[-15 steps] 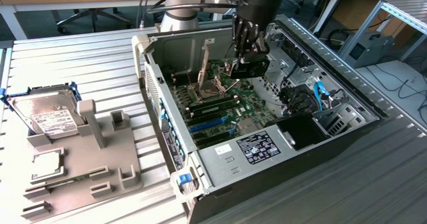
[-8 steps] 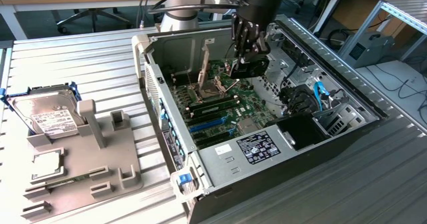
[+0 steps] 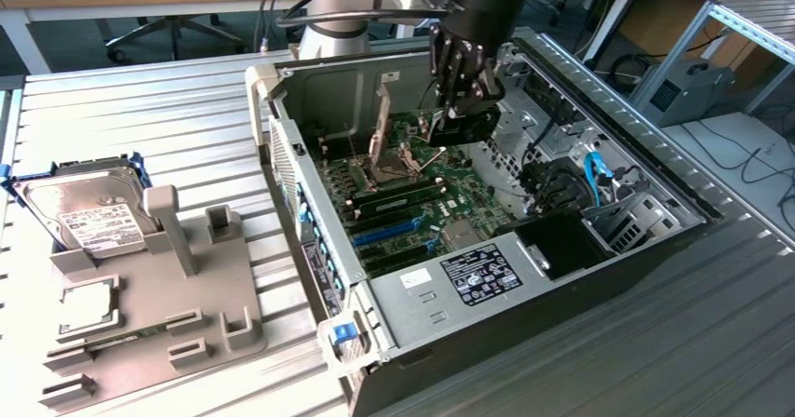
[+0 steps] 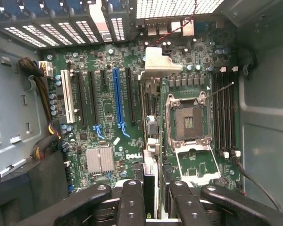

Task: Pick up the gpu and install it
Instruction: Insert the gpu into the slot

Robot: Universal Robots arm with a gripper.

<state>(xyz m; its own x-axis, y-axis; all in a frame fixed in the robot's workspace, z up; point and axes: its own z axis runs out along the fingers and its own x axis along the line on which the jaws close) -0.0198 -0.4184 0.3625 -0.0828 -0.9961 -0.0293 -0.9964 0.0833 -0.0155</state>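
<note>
An open computer case (image 3: pixel 584 343) lies on a ribbed metal table (image 3: pixel 149 119), its motherboard (image 4: pixel 104 117) facing up. The gripper (image 4: pixel 153 200) hangs inside the case, clamped on the gpu (image 4: pixel 151 127). In the wrist view the card is held on edge above the board, between the long blue slot (image 4: pixel 118 101) and the open processor socket (image 4: pixel 188 120), with its silver bracket (image 4: pixel 156 61) towards the case's vented rear wall. On the exterior view's left, a grey holder (image 3: pixel 186 315) carries a hard drive (image 3: pixel 81 208).

gpu (image 4: pixel 150 179): edge-on, faces hidden | fingers (image 4: pixel 131 202): cut off at edge | hard drive label (image 3: pixel 93 226): print too small
</note>
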